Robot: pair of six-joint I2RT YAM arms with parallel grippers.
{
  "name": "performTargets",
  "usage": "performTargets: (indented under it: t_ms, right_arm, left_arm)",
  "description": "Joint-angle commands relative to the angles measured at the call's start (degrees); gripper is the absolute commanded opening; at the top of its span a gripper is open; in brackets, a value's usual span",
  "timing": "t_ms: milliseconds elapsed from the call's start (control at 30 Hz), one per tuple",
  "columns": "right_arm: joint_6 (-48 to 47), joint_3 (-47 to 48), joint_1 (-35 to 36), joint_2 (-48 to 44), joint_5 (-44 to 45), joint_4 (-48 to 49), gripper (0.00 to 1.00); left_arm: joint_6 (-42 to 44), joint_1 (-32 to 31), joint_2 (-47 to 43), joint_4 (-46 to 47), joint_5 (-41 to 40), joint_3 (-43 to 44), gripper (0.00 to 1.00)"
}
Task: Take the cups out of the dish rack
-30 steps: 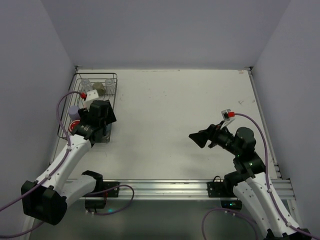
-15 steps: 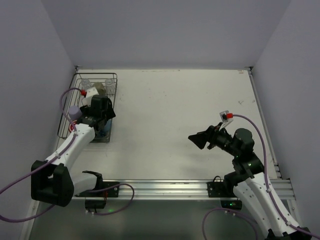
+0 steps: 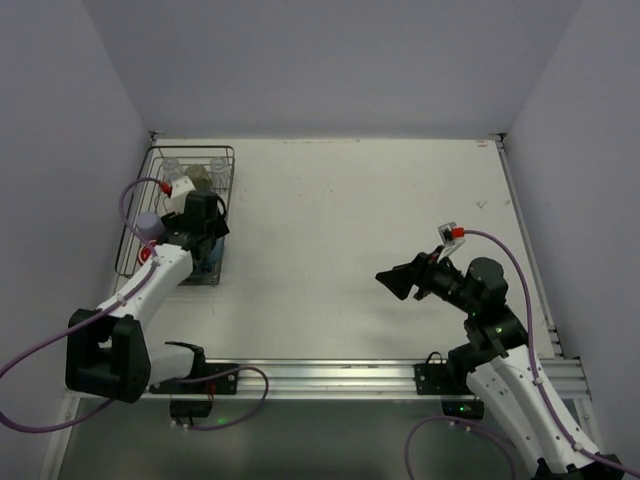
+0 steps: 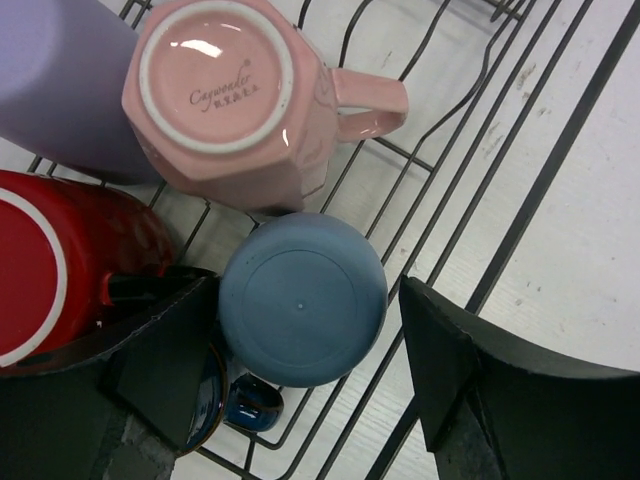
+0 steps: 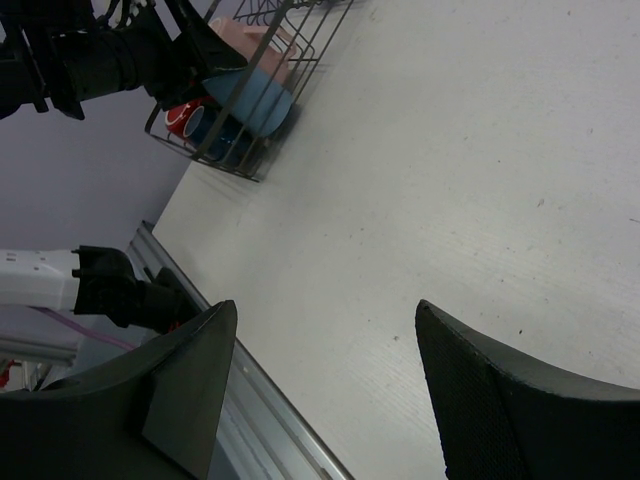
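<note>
The dish rack (image 3: 190, 149) stands at the table's left edge. Inside it, the left wrist view shows several upturned cups: a pink mug (image 4: 225, 95), a lavender tumbler (image 4: 55, 90), a red mug (image 4: 55, 260), a light blue cup (image 4: 303, 298) and a dark blue cup (image 4: 240, 402) low beside it. My left gripper (image 4: 305, 290) is open and straddles the light blue cup. Its left finger is close against the cup and its right finger stands apart. My right gripper (image 3: 395, 280) is open over bare table at the right, holding nothing.
Two clear glasses (image 3: 172, 163) and a beige-olive mug (image 3: 197, 178) sit at the rack's far end. The rack's wire wall (image 4: 540, 190) runs just right of my left gripper. A metal rail (image 3: 330, 378) lines the near table edge. Grey walls enclose the table.
My left gripper has sunk deeper into the rack, and its jaws have narrowed around the light blue cup. The right arm has hardly moved.
</note>
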Motion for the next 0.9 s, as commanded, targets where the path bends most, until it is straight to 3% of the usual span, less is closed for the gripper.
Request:
performTargets:
  t_ms: [0,133,233,267,333,400,600,867]
  right_arm:
    - [0.7,0.4,0.4,-0.2,-1.8,1.5,0.74]
    - [0.7,0.8,0.4,0.1,-1.9,1.4,0.74]
    - [0.8,1.0,0.5,0.1,-1.8,1.4,0.74]
    - [0.9,1.0,0.4,0.3,-1.7,1.4,0.74]
    - [1.5,1.2,0.6,0.4,-1.6,1.8,0.74]
    - [2.3,1.1,0.7,1.2,-2.1,3.6,0.74]
    - [6.4,1.9,2.6,6.2,-2.0,12.3,0.75]
    - [13.3,4.5,11.3,15.9,0.8,30.2,0.79]
  left_arm:
    - [-3.0,0.5,1.6,3.5,-2.4,-0.8,0.78]
    - [-3.0,0.5,1.8,3.9,-2.1,-1.0,0.80]
    - [-3.1,0.5,1.3,3.9,-1.5,-1.3,0.66]
    - [-3.0,0.5,0.7,3.9,-0.9,-1.5,0.55]
    - [-3.1,0.5,-1.6,4.0,0.1,-1.8,0.41]
    - [-2.6,0.5,-4.8,4.0,0.7,-1.7,0.35]
    - [-0.3,0.4,-13.8,2.2,3.8,-0.5,0.25]
    - [1.5,0.4,-24.7,-1.3,9.2,1.2,0.23]
